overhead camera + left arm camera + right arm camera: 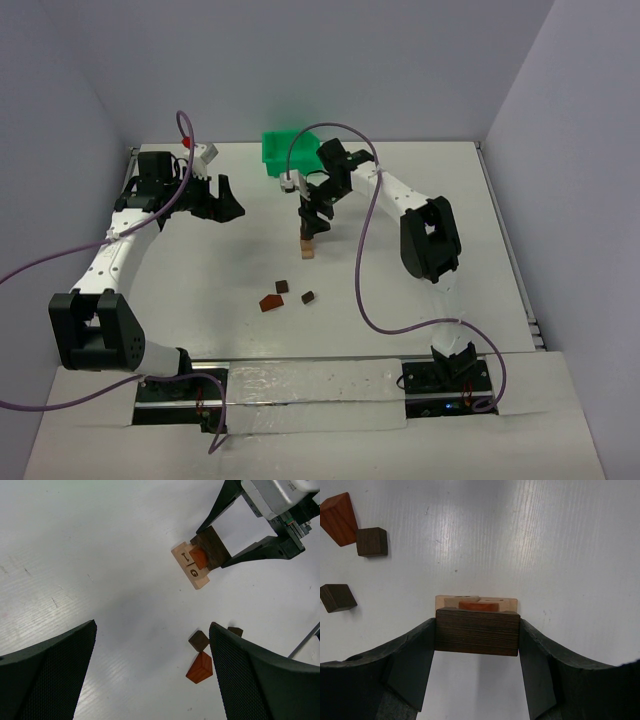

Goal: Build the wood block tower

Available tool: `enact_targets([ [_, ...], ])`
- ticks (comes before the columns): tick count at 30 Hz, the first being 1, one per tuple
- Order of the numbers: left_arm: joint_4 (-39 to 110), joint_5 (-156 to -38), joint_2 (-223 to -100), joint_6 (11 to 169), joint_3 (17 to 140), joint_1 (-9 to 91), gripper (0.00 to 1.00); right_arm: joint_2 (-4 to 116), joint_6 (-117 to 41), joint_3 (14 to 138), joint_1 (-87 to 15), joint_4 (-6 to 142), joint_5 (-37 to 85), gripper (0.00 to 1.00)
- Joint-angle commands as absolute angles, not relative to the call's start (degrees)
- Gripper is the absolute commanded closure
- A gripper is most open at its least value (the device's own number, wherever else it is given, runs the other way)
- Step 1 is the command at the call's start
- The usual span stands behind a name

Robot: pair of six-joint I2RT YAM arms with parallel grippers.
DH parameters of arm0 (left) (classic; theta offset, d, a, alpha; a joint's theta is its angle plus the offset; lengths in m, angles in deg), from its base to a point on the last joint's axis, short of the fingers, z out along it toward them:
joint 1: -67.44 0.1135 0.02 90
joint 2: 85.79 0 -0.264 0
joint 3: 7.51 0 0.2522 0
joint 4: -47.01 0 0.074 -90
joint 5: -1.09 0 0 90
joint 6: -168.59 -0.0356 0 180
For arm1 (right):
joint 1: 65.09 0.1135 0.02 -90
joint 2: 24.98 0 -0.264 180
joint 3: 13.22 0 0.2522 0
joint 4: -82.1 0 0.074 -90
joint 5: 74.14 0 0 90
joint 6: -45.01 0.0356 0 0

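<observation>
The wood block tower (308,246) stands mid-table: a light tan bar (189,566) with a reddish-brown cube (199,557) on it. My right gripper (477,632) is shut on a dark brown block (477,631) and holds it by its two ends directly over that cube (478,606). Whether the block rests on the cube does not show. The left gripper (152,680) hangs wide open above bare table, left of the tower, with nothing between its fingers (260,675). In the top view it (222,205) is well apart from the right gripper (312,215).
Three loose blocks lie nearer the arm bases: a reddish-brown wedge (270,302), a dark cube (283,287) and another dark cube (308,296). A green plastic bin (288,150) stands at the back, just behind the right gripper.
</observation>
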State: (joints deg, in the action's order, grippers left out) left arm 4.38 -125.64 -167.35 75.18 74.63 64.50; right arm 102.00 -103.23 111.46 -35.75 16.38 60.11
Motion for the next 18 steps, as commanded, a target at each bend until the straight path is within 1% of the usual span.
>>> enact_targets([
  [1, 5.66, -126.79, -167.15, 74.81, 77.09, 64.18, 0.01, 102.05, -103.94, 111.05, -35.00, 15.98, 60.69, 0.69],
  [5, 5.57, -126.79, -167.06, 74.72, 77.14, 64.18, 0.01, 102.25, -103.79, 111.15, -34.85, 16.04, 60.60, 0.67],
  [18, 5.53, -126.97, -167.44, 74.73, 77.39, 64.18, 0.01, 102.89, -103.79, 111.06, -34.68, 15.96, 60.16, 0.64],
])
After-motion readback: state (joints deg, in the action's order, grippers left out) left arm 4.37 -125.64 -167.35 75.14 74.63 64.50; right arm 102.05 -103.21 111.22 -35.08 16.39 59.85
